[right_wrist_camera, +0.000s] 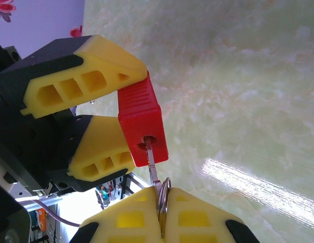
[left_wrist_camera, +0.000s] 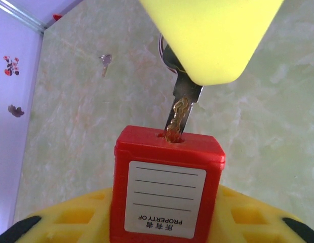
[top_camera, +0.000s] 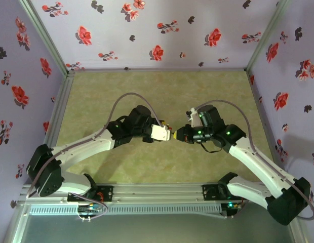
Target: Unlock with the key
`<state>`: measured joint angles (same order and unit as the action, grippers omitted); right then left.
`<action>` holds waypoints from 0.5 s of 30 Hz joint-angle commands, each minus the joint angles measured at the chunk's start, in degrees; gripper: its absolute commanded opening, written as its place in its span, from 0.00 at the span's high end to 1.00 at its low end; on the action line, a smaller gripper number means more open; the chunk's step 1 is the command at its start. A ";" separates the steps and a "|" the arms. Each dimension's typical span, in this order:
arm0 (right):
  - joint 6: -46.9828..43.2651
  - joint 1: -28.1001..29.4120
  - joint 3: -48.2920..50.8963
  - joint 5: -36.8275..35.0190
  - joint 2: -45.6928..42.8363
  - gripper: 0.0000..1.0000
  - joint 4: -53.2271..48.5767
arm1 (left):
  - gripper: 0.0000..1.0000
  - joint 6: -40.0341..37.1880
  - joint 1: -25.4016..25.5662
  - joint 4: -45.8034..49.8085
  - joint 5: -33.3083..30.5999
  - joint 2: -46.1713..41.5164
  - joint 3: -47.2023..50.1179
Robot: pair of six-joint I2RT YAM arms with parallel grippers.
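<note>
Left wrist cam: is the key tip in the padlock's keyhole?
Yes: the tip of the key sits inside the keyhole in the red padlock, with most of the blade showing outside.

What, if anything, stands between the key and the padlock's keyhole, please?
Nothing visible: the key, pinched by the right gripper, has its tip in the keyhole of the red padlock in the left gripper.

Red padlock [left_wrist_camera: 167,187] (white label [left_wrist_camera: 166,198]), grey key [left_wrist_camera: 186,98], marbled green table [left_wrist_camera: 268,142], flowered lilac walls [top_camera: 162,30].

Glossy red plastic padlock [left_wrist_camera: 167,152], metal key [left_wrist_camera: 185,98], glossy marbled tabletop [left_wrist_camera: 268,126]
</note>
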<state>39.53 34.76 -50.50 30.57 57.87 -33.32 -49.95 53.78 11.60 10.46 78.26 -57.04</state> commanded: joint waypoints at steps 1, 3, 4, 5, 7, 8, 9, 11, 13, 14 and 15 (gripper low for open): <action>-0.76 -0.40 -0.12 0.52 2.01 1.00 1.93 | 0.97 0.09 3.55 -5.21 3.50 0.32 -0.55; -0.66 -0.34 0.01 0.90 2.69 1.00 2.46 | 1.00 0.23 4.72 -6.05 3.43 0.70 -0.69; -0.89 -0.33 -0.09 0.83 2.95 1.00 2.38 | 1.00 0.12 5.28 -6.07 3.25 0.98 -0.92; -1.50 -0.22 -0.42 0.45 3.09 1.00 1.87 | 1.00 0.12 5.86 -5.82 3.17 1.38 -1.37; -3.15 -0.13 -0.95 -0.20 3.42 1.00 0.77 | 1.00 0.59 6.58 -5.32 3.56 1.99 -2.31; -4.21 -0.05 -1.09 -0.56 3.40 1.00 0.46 | 1.00 1.17 6.69 -4.99 4.55 2.16 -2.88; -5.23 0.04 -1.09 -0.96 3.31 1.00 0.16 | 1.00 2.03 6.69 -4.60 5.67 2.37 -3.57; -7.66 0.04 -1.44 -2.25 3.62 1.00 -1.45 | 1.00 2.55 6.90 -3.32 7.63 2.80 -5.03; -9.14 0.03 -2.01 -3.41 4.26 1.00 -3.03 | 1.00 3.58 7.38 -3.53 8.24 3.04 -5.76; -9.32 0.04 -2.06 -3.17 4.76 1.00 -2.82 | 1.00 4.01 7.63 -4.22 8.51 3.04 -5.81; -9.03 0.04 -1.93 -2.53 5.05 1.00 -2.04 | 1.00 4.58 7.78 -5.35 8.54 3.07 -5.66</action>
<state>33.45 34.76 -50.94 30.44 60.88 -40.01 -47.86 57.78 14.24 7.55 82.17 -58.30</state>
